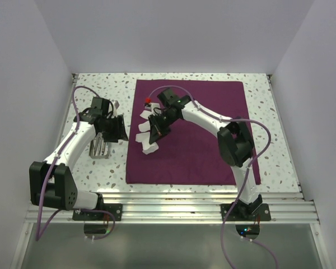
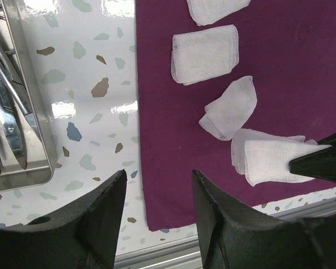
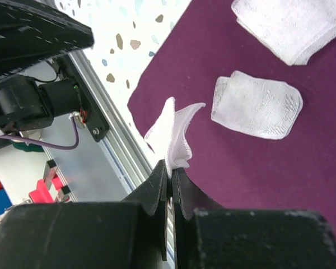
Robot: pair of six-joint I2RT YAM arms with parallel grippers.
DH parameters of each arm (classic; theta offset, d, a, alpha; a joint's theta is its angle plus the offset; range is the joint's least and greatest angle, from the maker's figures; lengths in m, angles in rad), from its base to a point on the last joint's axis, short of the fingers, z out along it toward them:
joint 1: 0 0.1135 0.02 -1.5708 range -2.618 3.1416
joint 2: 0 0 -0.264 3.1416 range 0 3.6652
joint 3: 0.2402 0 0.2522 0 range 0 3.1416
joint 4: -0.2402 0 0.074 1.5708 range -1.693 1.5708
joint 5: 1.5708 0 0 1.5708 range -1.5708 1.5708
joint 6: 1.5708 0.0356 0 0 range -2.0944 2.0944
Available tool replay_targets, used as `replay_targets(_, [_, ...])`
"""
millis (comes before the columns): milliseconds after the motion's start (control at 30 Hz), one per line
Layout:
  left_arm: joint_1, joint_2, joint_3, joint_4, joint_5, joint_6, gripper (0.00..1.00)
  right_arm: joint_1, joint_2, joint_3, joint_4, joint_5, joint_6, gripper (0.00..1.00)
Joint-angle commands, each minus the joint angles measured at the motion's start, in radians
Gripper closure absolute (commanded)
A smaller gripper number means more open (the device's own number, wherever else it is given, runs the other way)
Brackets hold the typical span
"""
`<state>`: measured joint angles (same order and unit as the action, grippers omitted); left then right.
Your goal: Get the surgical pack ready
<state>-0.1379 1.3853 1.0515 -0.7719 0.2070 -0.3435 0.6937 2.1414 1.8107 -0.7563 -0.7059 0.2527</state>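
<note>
The maroon cloth [image 1: 201, 145] lies flat on the speckled table. Several white gauze squares [image 1: 143, 115] lie near its left edge; they also show in the left wrist view [image 2: 205, 54]. My right gripper [image 1: 155, 131] is shut on one gauze square [image 3: 175, 130] and holds its edge pinched just above the cloth [image 3: 252, 174]. That square also shows in the left wrist view [image 2: 269, 161]. My left gripper [image 2: 158, 178] is open and empty, hovering over the cloth's left edge [image 2: 168, 140]. The metal tray [image 2: 33, 168] with steel scissors and forceps [image 2: 8, 112] [image 1: 101, 149] sits left of the cloth, partly hidden under my left arm.
An aluminium rail [image 1: 168, 197] runs along the table's near edge. White walls [image 1: 22, 84] close in the left, right and back sides. My left arm's body [image 3: 33, 33] shows close to my right gripper.
</note>
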Motion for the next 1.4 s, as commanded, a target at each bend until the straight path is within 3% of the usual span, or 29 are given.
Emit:
replay_targets(0, [0.003, -0.029, 0.013, 0.022, 0.011, 0.031, 0.46, 0.000, -0.025, -0.028, 0.003, -0.029, 0.002, 1.00])
replay_targets(467, [0.006, -0.014, 0.019, 0.026, 0.022, 0.032, 0.46, 0.000, 0.175, 0.122, -0.072, -0.023, -0.096, 1.00])
replay_targets(1100, [0.006, 0.009, 0.033, 0.026, 0.031, 0.041, 0.45, 0.001, 0.236, 0.191, -0.110, 0.074, -0.107, 1.00])
replay_targets(1367, [0.008, 0.006, 0.027, 0.025, 0.034, 0.046, 0.46, 0.000, 0.252, 0.237, -0.135, 0.125, -0.105, 0.90])
